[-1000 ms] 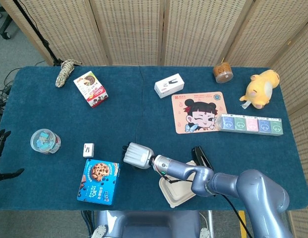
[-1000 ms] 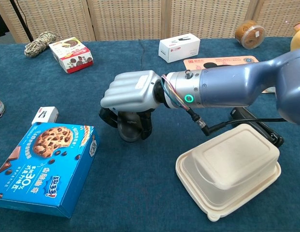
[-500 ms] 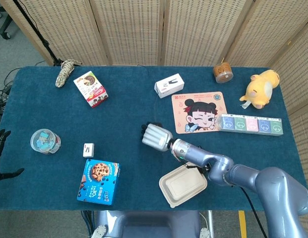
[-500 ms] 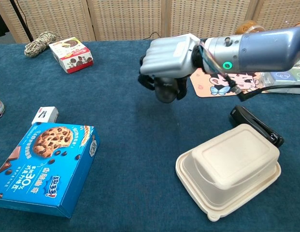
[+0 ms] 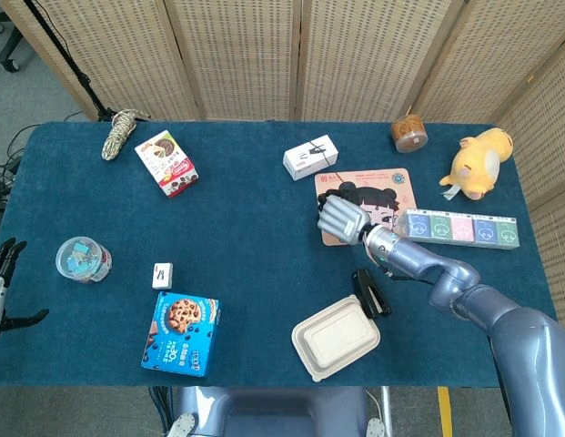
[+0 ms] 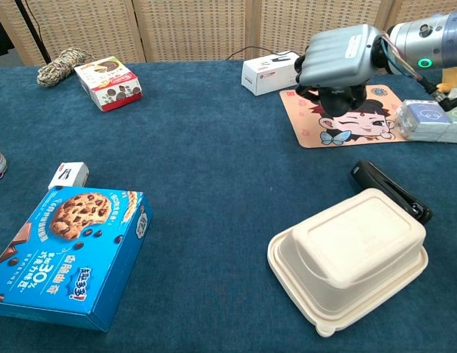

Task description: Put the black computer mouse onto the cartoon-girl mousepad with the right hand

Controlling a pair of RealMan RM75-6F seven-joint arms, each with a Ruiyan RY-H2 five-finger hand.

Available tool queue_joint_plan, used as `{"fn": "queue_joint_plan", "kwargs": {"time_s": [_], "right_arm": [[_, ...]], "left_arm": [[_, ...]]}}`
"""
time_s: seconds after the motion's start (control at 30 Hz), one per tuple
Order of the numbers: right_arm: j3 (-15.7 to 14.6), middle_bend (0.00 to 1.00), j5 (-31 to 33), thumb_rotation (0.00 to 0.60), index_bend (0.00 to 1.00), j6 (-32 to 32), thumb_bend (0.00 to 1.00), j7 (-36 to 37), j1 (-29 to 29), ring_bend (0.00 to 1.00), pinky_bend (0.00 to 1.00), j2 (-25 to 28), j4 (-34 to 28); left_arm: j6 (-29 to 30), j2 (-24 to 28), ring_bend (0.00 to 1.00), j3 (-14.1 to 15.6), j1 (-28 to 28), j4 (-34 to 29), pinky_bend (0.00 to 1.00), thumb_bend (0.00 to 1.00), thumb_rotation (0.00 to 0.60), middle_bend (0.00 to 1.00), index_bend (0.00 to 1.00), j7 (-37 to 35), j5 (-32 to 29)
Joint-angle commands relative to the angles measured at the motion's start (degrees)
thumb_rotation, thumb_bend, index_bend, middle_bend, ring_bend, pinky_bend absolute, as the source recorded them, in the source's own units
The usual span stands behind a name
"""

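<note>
The black computer mouse (image 6: pixel 337 100) was held under the curled fingers of the right hand (image 6: pixel 337 60), lifted off the counter (image 5: pixel 246 218) and hanging over the left part of the cartoon-girl mousepad (image 5: pixel 391 187). A second before, the same grip had been seen low, beside the blue cookie box (image 5: pixel 180 334); half a second before, it had been carried partway across, short of the pad. Most of the transfer was thus judged done, with only the lowering and the release left. Whether the mouse already touched the pad could not be told. The white carton (image 5: pixel 310 157) lay just behind the pad, the row of coloured packets (image 5: pixel 459 227) along its right edge. The left hand (image 5: pixel 2 282) was seen at the left counter edge, its fingers apart and holding nothing.
</note>
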Motion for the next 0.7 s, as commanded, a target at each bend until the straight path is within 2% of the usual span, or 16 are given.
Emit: {"fn": "queue_joint_plan", "kwargs": {"time_s": [0.03, 0.4, 0.7], "right_arm": [[-2.79, 0.45, -2.44, 0.600, 0.64, 0.26, 0.16, 3.50, -0.50, 0.23, 0.36, -1.62, 5.67], [-9.03, 0.45, -7.70, 0.600, 0.62, 2.98, 0.16, 18.87, -1.52, 0.23, 0.35, -10.65, 24.09], [-12.91, 0.44, -10.65, 0.600, 0.61, 3.40, 0.16, 26.51, -2.24, 0.22, 0.35, -15.45, 34.42]], "left_arm": [[-0.17, -0.27, 0.00, -0.10, -0.16, -0.04, 0.00, 0.06, 0.600, 0.00, 0.00, 0.59, -0.56], [-0.59, -1.35, 0.00, -0.82, -0.74, -0.07, 0.00, 0.06, 0.600, 0.00, 0.00, 3.19, -3.41], [-0.70, -1.85, 0.00, -1.19, -0.89, 0.15, 0.00, 0.06, 0.600, 0.00, 0.00, 4.05, -5.08]]}}
